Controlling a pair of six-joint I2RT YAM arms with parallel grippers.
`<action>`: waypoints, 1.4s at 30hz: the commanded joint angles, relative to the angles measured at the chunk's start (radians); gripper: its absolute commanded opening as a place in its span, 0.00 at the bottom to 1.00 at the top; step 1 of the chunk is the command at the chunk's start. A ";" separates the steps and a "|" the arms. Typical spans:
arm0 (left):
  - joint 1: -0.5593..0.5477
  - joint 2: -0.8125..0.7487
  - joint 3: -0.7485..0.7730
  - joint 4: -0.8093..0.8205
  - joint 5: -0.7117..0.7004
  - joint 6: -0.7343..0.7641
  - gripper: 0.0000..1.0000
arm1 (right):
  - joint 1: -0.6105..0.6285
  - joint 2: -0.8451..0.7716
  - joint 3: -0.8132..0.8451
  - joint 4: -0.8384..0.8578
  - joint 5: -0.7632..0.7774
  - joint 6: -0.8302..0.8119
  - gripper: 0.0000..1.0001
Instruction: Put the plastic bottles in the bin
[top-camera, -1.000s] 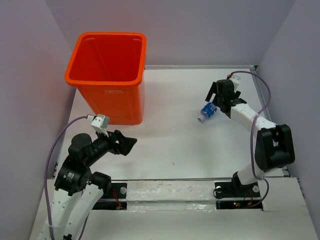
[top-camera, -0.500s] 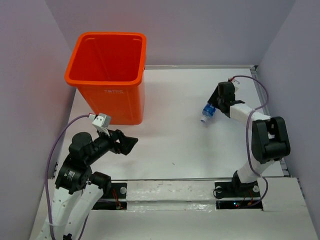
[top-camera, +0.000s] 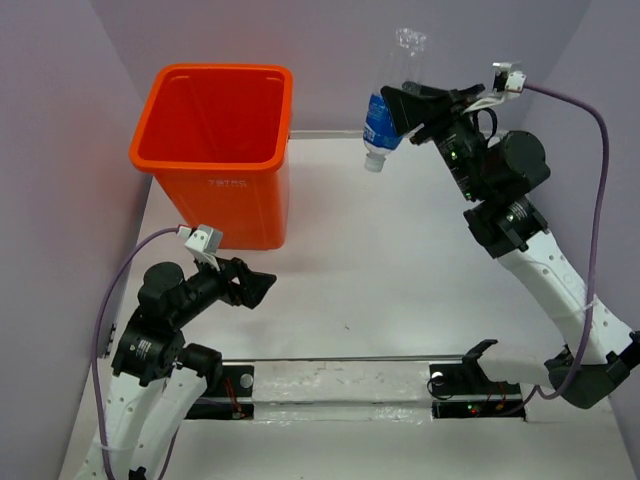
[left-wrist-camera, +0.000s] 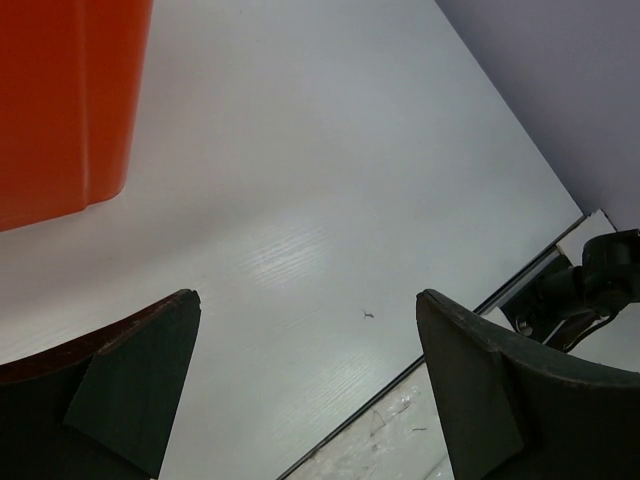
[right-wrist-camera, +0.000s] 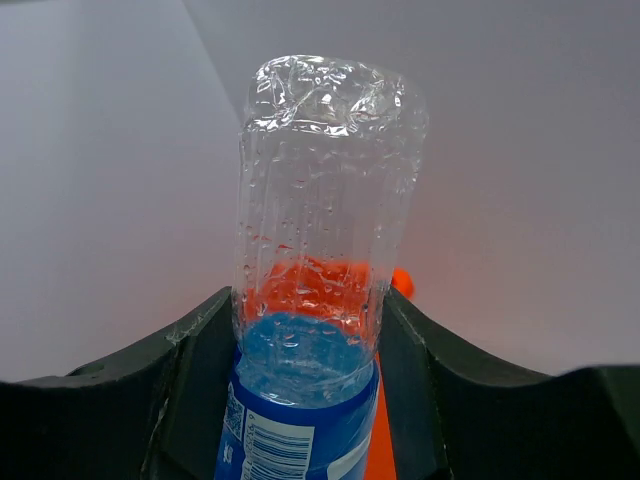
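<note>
Your right gripper (top-camera: 398, 105) is clamped on a clear bottle (top-camera: 377, 127) with a blue label, and it's holding it way up in the air with the cap end pointing down. The bottle is off to the right of the orange bin (top-camera: 222, 205), not over the opening yet. In the right wrist view the jaws hug it right around the top edge of the label. Your left gripper (top-camera: 256, 288) is spread wide with nothing in it, well above the white table (top-camera: 380, 290) near the bin's front corner.
</note>
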 joint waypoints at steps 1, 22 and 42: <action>0.012 0.009 -0.008 0.033 0.038 0.012 0.99 | 0.067 0.193 0.206 0.172 -0.135 -0.070 0.43; 0.044 -0.001 -0.008 0.033 0.055 0.019 0.99 | 0.223 0.894 1.038 0.162 -0.183 -0.261 0.96; 0.048 -0.053 0.034 0.226 0.224 -0.054 0.99 | 0.223 -0.428 -0.488 0.183 0.178 -0.337 1.00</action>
